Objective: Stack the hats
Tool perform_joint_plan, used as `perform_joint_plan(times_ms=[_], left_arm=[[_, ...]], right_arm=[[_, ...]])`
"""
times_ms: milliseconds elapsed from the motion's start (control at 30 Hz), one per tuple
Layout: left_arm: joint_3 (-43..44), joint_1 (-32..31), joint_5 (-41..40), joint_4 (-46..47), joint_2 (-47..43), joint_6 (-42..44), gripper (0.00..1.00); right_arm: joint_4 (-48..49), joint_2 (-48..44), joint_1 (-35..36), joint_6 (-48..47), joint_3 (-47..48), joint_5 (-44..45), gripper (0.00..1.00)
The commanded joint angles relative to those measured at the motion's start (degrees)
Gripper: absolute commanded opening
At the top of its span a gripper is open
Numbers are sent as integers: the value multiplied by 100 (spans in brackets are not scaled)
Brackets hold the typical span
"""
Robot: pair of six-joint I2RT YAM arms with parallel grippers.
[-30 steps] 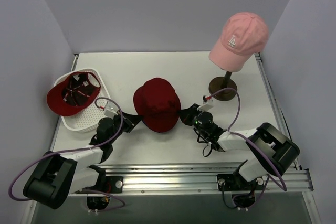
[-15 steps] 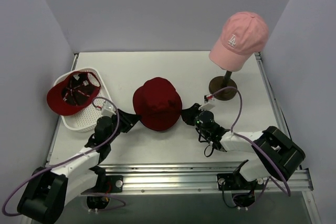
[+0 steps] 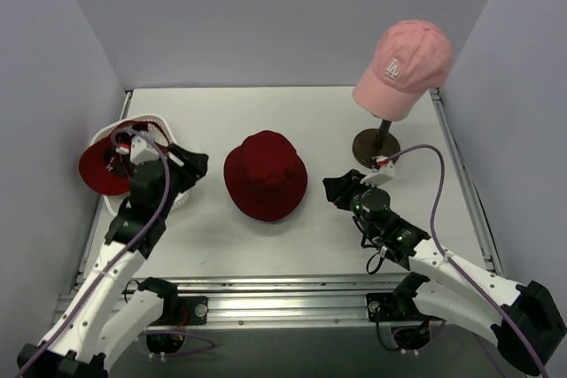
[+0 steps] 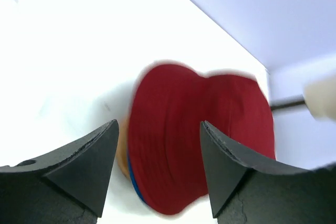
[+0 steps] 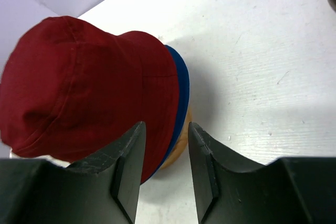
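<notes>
we see both arms drawn back from the dark red bucket hat (image 3: 264,174). the left gripper (image 3: 192,165) now sits well left of it, by the white mesh basket (image 3: 112,208), with its jaws spread wide instead of pinching the brim. the right gripper (image 3: 335,188) now sits further right and nearer, jaws parted, off the hat.

White "LA" on pink cap (image 3: 404,57)

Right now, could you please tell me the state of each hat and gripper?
Dark red bucket hat: upright, stacked over blue bucket hat.
Red cap: upside down in basket.
Pink cap: perched on stand.
Left gripper: jaws open, empty.
Right gripper: jaws open, empty.
</notes>
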Motion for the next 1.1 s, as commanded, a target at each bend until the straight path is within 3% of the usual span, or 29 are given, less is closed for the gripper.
perform_joint_plan(times_ms=[0, 133, 233, 433, 700, 933, 967, 1067], left_arm=[[1281, 474, -540, -928, 1029, 772, 72], [2427, 1484, 50, -1464, 1964, 992, 71], [3137, 1706, -291, -1807, 2386, 1211, 71], [3800, 2874, -494, -2432, 3204, 1676, 73], [4590, 3481, -2031, -3556, 4224, 2724, 73], [3634, 4430, -532, -2469, 3320, 3295, 74], [3485, 4744, -16, -2363, 3223, 3322, 74], [3019, 5316, 409, -2143, 3179, 3243, 74]], right_arm=[[-813, -627, 69, -222, 309, 35, 35], [-1481, -1189, 78, -459, 555, -106, 35], [-1684, -1601, 95, -539, 565, -317, 35], [-1895, -2148, 121, -565, 495, -677, 34], [-1465, -2693, 139, -337, 55, -1117, 34], [-858, -2246, 148, -240, -95, -1566, 34], [-762, -2219, 148, -222, -112, -1566, 34], [-682, -2175, 165, -213, -174, -1759, 33]])
